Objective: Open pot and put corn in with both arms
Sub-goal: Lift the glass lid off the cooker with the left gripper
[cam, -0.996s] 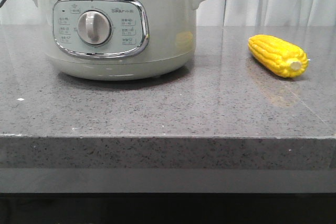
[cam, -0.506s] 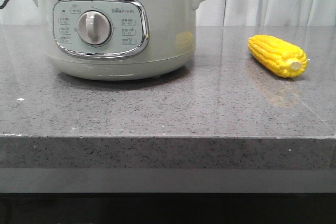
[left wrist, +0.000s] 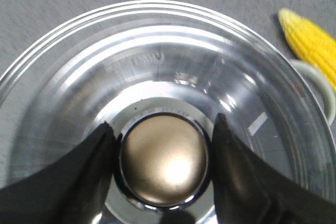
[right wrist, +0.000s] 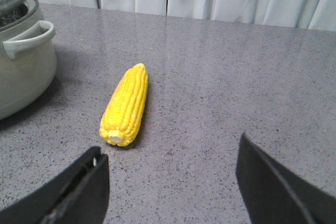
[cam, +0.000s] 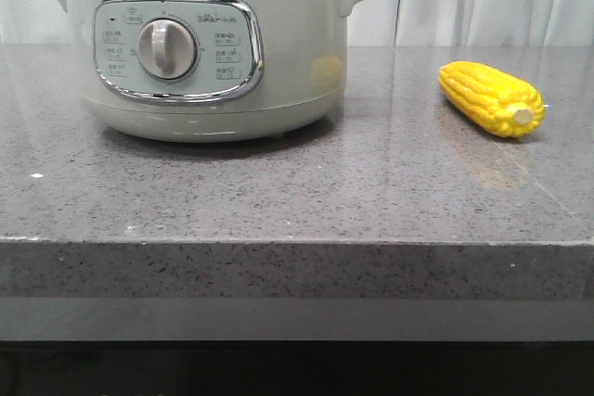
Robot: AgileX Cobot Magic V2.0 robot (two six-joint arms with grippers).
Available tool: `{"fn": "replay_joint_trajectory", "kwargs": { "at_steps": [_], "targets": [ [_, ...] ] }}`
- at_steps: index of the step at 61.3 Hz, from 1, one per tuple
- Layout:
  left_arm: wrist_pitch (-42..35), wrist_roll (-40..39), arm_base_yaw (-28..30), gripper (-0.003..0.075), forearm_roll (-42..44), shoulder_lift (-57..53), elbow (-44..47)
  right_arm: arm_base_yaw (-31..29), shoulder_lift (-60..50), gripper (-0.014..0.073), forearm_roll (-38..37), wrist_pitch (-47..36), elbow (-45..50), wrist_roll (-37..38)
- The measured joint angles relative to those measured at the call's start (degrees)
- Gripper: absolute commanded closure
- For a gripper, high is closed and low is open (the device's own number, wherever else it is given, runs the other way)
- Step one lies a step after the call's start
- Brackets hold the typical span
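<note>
The lid knob [left wrist: 164, 163] is bracketed by the spread left hand [left wrist: 163, 145], while the corn [right wrist: 126, 104] is pointed lengthwise toward the spread right hand [right wrist: 170, 182].

The left gripper [left wrist: 164, 174] has two black fingers [left wrist: 79, 177], broad at the base and narrowing to blunt tips; their surface looks smooth and matte. The right gripper [right wrist: 170, 177] also has black fingers [right wrist: 273, 187]; one shows a ridged inner edge.
</note>
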Motion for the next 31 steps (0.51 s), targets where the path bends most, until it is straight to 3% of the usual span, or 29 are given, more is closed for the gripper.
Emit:
{"fn": "replay_joint_trajectory", "kwargs": {
  "at_steps": [11,31],
  "targets": [
    [1.6,0.0,0.0,0.0512,0.4,-0.7,-5.6,0.0,0.0,0.0065,0.0,0.1,0.0,0.0],
    [2.9,-2.6,0.1,0.0512,3.2,-2.3,-6.1,0.0,1.6,0.0065,0.0,0.2,-0.1,0.0]
  ]
}}
